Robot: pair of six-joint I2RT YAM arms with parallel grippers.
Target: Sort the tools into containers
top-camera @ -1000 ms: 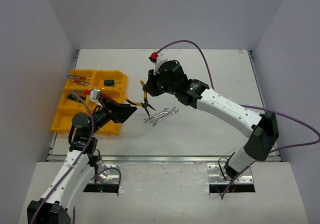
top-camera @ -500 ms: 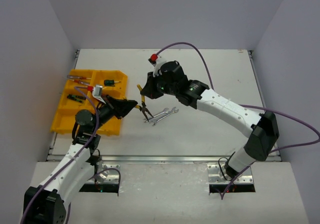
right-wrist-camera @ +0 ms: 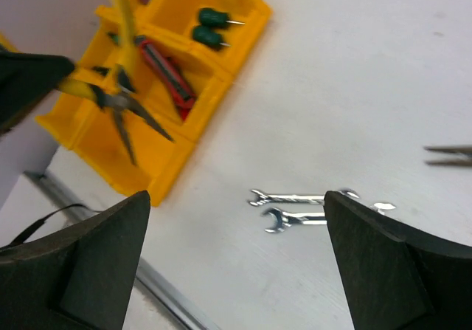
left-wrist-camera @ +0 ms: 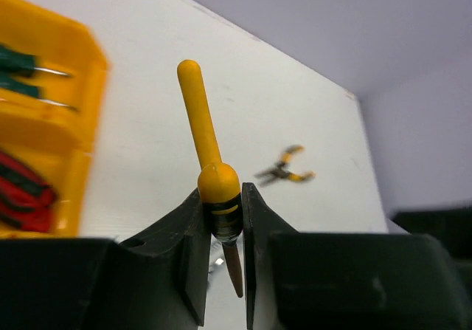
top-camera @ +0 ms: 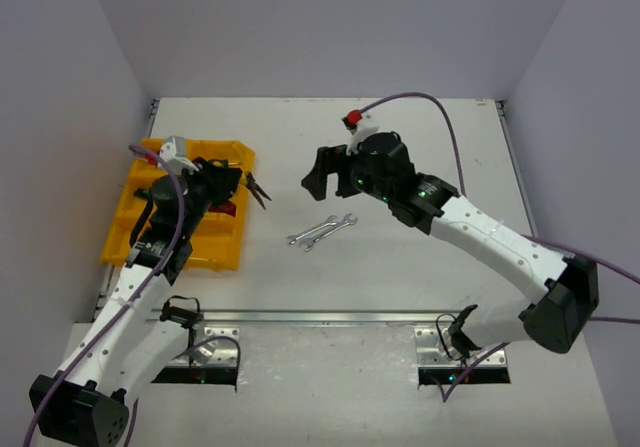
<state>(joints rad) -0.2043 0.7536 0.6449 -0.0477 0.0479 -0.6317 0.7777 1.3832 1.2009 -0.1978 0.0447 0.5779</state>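
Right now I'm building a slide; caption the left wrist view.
Left gripper shut on yellow-handled pliers beside the yellow tray.

Yellow-handled pliers [right-wrist-camera: 118, 102] blurred in right wrist view, grey tool tips [right-wrist-camera: 450, 151] cut by its edge, tray [top-camera: 122, 243] partly under left arm [top-camera: 120, 312].

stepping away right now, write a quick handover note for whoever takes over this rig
Left gripper: shut on one handle of the yellow-handled pliers, held up at the right edge of the yellow plastic organiser tray, not yet in a compartment.
Right gripper: open, empty, above the white table.
Done: two green-handled screwdrivers share one compartment; a red-handled tool lies in the next.
Left: put the held pliers in a compartment; sort the two silver open-end wrenches lying side by side on the table, and a blurred yellow-handled plier-like tool farther out.
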